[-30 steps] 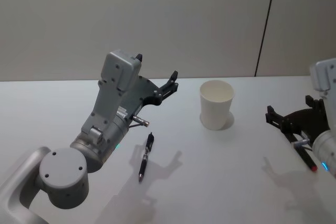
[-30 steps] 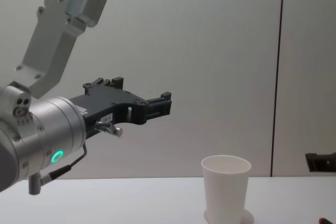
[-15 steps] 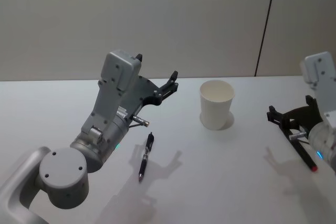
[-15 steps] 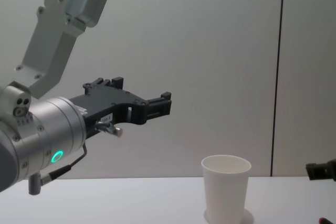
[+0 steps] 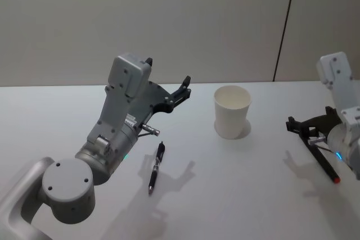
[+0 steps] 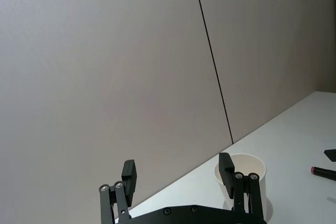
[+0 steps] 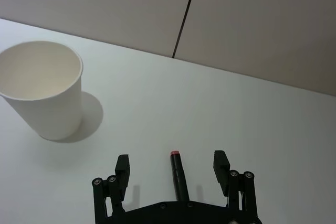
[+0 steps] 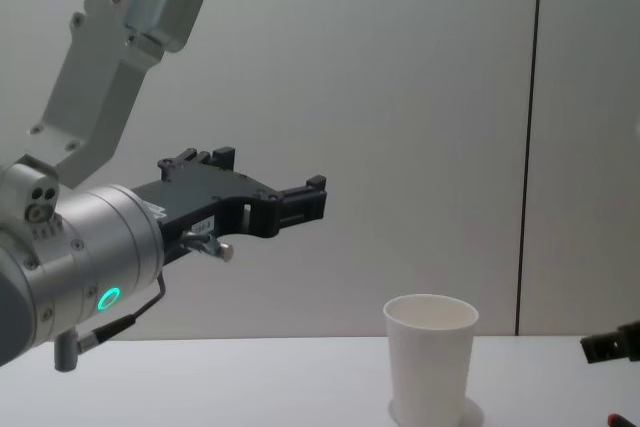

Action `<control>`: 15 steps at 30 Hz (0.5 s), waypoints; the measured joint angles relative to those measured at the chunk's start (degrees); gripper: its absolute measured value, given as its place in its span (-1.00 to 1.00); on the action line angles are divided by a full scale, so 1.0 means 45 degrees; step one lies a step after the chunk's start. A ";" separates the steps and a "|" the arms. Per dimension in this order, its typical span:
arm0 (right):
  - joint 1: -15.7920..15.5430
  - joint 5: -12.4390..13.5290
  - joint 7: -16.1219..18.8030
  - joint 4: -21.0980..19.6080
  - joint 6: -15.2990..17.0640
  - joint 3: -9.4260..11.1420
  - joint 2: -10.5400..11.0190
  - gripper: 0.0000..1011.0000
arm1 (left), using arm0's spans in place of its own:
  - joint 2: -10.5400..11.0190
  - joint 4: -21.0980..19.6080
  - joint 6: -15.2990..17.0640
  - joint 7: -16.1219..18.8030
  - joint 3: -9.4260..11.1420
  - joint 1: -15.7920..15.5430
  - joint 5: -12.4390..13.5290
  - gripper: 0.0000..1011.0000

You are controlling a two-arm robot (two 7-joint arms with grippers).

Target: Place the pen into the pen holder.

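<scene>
Now: right claw (image 7: 171,160) open, empty, seemingly above pen (image 7: 178,177) | left claw (image 6: 177,166) open, raised

On the table (image 5: 236,200), paper cup (image 5: 232,113); pen (image 5: 325,164) well right of it, apparently beneath right end effector (image 7: 171,162); second pen (image 5: 156,168) front-left.

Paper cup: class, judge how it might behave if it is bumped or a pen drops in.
The paper cup looks thin-walled and empty, so it is probably light and easily pushed. It stands tall on a narrower base, so a knock near the rim may tip it.
</scene>
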 joint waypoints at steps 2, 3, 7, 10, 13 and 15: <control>0.0180 0.0019 0.0098 0.0272 0.0142 0.0042 -0.0052 0.98 | 0.0000 0.0000 0.0000 0.0000 0.0000 0.0000 0.0000 0.98; 0.0251 0.0029 0.0127 0.0387 0.0181 0.0062 -0.0075 0.98 | 0.0000 0.0000 0.0000 0.0000 -0.0001 0.0000 0.0000 0.98; 0.0588 0.0136 0.0324 0.0903 0.0406 0.0151 -0.0169 0.98 | 0.0000 0.0000 -0.0001 0.0000 0.0000 0.0000 0.0000 0.98; 0.0741 0.0209 0.0415 0.1147 0.0509 0.0197 -0.0212 0.98 | 0.0000 0.0000 0.0000 0.0000 0.0000 0.0000 0.0000 0.98; 0.1000 0.0348 0.0556 0.1575 0.0650 0.0281 -0.0284 0.98 | 0.0000 0.0000 0.0000 0.0000 0.0000 0.0000 0.0000 0.98; 0.1108 0.0413 0.0596 0.1760 0.0697 0.0321 -0.0314 0.98 | 0.0000 0.0000 0.0000 0.0001 0.0000 0.0000 0.0000 0.98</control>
